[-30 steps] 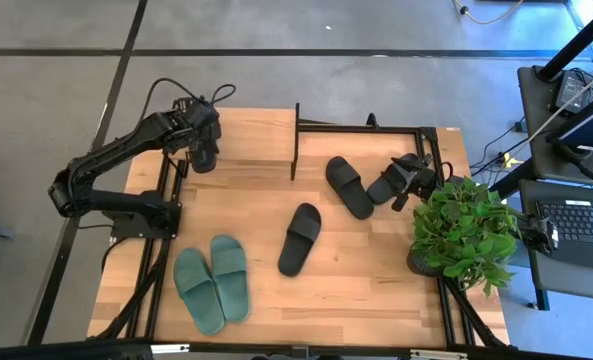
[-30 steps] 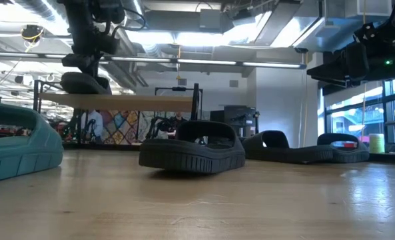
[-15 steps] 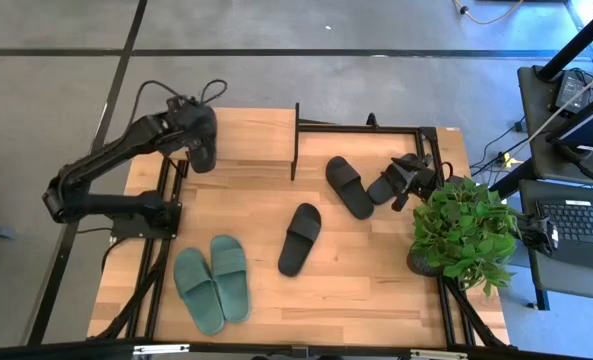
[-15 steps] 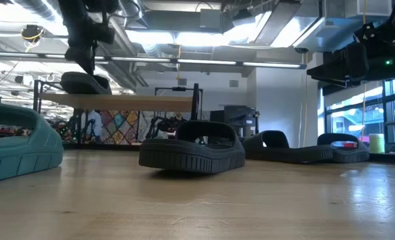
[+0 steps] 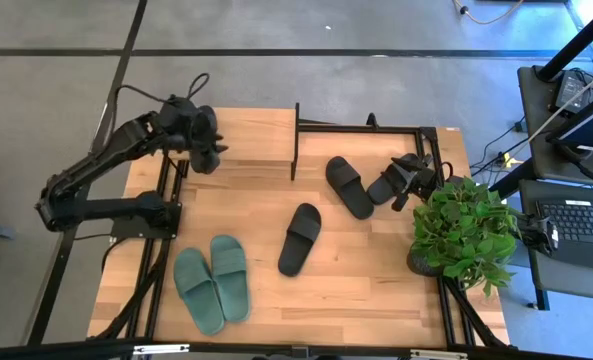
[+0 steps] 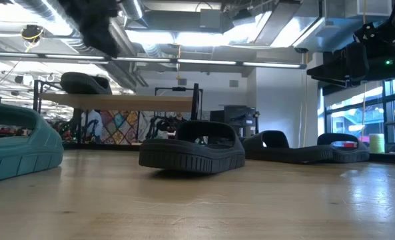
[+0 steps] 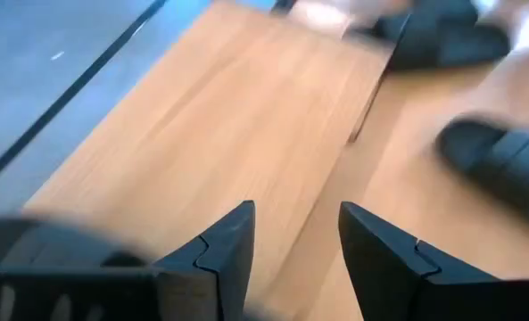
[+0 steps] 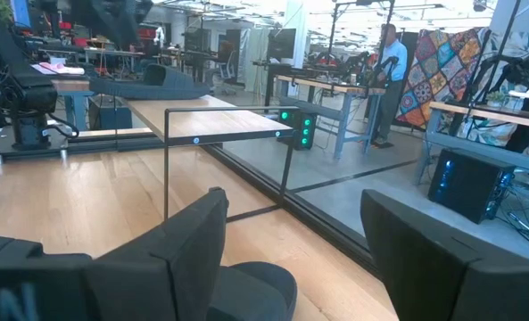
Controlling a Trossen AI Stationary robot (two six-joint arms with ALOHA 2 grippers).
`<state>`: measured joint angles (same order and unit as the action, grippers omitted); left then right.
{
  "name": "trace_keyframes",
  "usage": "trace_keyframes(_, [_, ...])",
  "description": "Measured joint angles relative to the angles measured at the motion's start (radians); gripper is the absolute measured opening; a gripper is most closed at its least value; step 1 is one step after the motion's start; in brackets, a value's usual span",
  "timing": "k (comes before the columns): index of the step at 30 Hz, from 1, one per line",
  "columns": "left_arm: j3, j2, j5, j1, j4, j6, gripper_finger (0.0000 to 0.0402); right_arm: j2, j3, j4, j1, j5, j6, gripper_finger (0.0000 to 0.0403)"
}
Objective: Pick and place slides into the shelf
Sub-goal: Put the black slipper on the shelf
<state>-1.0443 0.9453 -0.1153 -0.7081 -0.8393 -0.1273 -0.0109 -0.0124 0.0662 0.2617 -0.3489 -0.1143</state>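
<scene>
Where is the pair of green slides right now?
In the high view, the green slides lie side by side on the table's near left part, left of a lone black slide.

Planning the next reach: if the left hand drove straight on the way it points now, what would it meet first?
Most likely the shelf's wood top board, which fills the view past the left hand; its fingers are apart and hold nothing. Depth is hard to judge.

No readable text, label, brand, number or sign shows in any view, except what looks like a letter N at the lower left of the right wrist view.
</scene>
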Motion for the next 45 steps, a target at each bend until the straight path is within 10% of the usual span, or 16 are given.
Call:
trace_keyframes(15, [0.0,0.252,0.264,0.063,0.113,0.231,0.0156,0.0,0.0,0.0,0.0,0.0,-0.003,0.0257])
trace_keyframes(45, [-0.001,0.272,0.463,0.063,-0.112,0.332,0.0156,0.0,0.0,0.001,0.0,-0.001,-0.001,0.0257])
